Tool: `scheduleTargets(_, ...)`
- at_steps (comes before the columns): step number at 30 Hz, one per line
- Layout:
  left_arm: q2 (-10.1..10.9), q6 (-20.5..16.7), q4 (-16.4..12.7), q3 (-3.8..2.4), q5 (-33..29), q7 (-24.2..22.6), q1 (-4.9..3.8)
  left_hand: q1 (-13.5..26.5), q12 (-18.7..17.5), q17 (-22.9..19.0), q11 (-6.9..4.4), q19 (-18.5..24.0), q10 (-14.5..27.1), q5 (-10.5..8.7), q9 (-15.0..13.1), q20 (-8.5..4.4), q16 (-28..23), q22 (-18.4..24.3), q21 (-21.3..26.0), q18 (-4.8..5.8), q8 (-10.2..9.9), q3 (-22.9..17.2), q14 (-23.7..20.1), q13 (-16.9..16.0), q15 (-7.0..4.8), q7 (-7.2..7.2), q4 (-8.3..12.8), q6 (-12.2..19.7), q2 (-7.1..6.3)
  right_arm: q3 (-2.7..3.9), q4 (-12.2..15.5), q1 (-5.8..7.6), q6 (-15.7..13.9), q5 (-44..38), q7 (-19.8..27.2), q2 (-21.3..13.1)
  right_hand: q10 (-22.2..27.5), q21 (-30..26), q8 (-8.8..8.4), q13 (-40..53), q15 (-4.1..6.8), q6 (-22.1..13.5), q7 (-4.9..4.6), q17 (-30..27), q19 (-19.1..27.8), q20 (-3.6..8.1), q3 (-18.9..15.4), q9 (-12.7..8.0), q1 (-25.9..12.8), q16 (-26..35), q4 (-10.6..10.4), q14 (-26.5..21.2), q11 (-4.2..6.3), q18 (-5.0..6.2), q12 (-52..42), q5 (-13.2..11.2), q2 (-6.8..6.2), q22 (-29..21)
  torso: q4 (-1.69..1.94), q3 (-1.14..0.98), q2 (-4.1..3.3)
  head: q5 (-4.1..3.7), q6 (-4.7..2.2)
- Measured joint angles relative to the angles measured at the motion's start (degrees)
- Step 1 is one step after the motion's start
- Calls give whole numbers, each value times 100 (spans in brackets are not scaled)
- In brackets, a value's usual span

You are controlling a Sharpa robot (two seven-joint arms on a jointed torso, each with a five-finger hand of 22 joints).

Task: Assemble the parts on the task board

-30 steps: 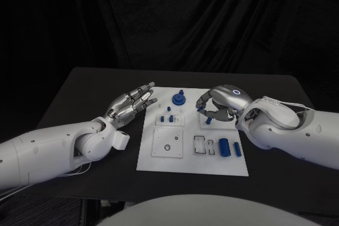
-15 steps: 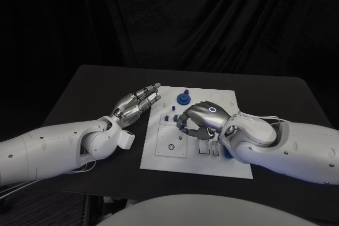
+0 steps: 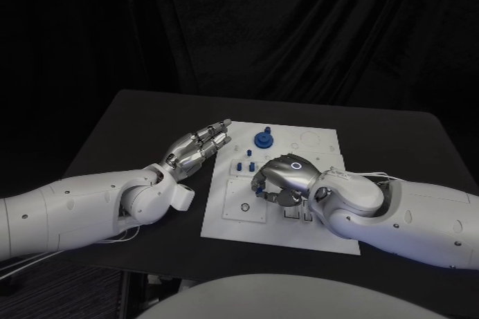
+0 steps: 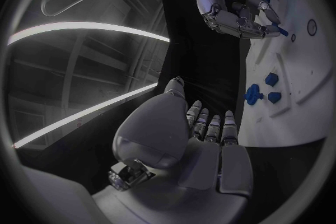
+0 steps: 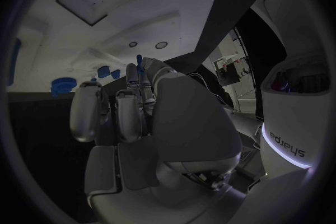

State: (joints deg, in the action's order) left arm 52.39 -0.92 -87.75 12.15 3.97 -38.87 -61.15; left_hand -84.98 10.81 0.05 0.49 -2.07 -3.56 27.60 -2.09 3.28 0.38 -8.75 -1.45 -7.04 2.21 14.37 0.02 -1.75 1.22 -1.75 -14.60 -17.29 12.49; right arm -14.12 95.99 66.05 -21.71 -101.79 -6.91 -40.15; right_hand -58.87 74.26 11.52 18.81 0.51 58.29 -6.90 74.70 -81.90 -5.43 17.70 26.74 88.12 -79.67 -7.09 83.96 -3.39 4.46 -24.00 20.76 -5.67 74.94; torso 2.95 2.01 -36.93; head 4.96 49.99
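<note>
The white task board (image 3: 225,225) lies in the middle of the black table. My right hand (image 3: 278,178) hovers over the board's centre and pinches a thin blue peg (image 5: 139,61) between its fingertips; the left wrist view shows the peg's tip (image 4: 280,29) poking out below that hand (image 4: 227,8). My left hand (image 3: 200,147) is open with fingers stretched out flat, just off the board's left edge. A blue round gear-like part (image 3: 262,139) stands at the board's far side. Small blue pegs (image 3: 243,167) stand left of my right hand.
A square inset with a small ring (image 3: 243,208) sits on the board's near left. My right forearm (image 3: 399,215) covers part of the board's right edge. Bare black table (image 3: 130,125) stretches to the left and far side.
My right hand has carried the blue peg from the board's far right side to over its centre, closer to the left hand. The left hand has hardly moved.
</note>
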Motion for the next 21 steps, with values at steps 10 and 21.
scheduleTargets(10, -6, 5, 20, 0, -1, 0, 29, -24, 0, 1, 22, -2, 22, 0, 0, 84, 0, 0, 0, -1, 0, -1, 1, 0, 44, -42, -1, -42, 24, 2, -82, -16, 111, -75, -34, 30, -20, -30, -3, -16, 0, 0, 0, -27, 0, 0, 0, -9, 22, 0, 0, 0, -20, 0, 8, 0, -23, -1, -1, -9, 9, 77, -1)
scheduleTargets(21, -6, 10, 33, 0, -2, 0, 45, -24, 0, 4, 21, -22, 21, 0, 0, 146, 0, -1, 0, -1, 0, -1, 1, 1, 44, -62, -1, -63, 24, 2, -169, -36, 153, -100, -40, 102, -19, -30, -4, -20, 0, -1, 0, -27, 0, 0, 9, -17, 22, 0, 9, 0, -21, 0, 10, -1, -23, -1, -20, -11, 14, 132, -1)
